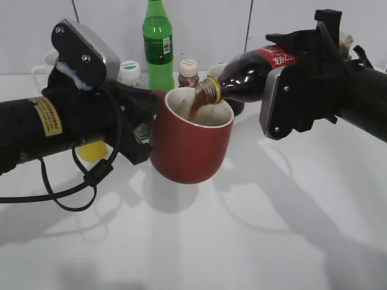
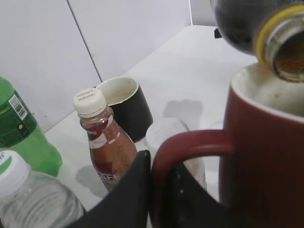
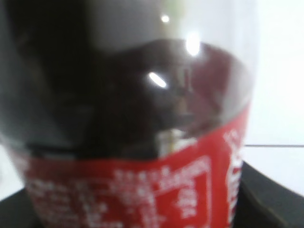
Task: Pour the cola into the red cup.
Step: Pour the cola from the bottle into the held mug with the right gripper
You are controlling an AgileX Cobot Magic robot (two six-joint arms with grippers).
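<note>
The red cup (image 1: 190,148) is held off the table by its handle (image 2: 190,145), with my left gripper (image 2: 164,190) shut on that handle. My right gripper (image 1: 296,78) is shut on the cola (image 1: 251,72), a clear bottle with a red label, tipped mouth-down to the left. Its yellow-ringed neck (image 1: 210,90) is over the cup's rim, and brown liquid runs into the pale inside. The bottle's mouth (image 2: 285,52) shows above the cup (image 2: 266,156) in the left wrist view. The cola (image 3: 142,142) fills the right wrist view between the jaw tips.
A green bottle (image 1: 158,42), a small brown bottle with a cream cap (image 1: 188,72), a clear white-capped bottle (image 1: 130,74), a black mug (image 2: 124,107), a white mug (image 1: 45,66) and a yellow cup (image 1: 92,150) stand behind and left of the red cup.
</note>
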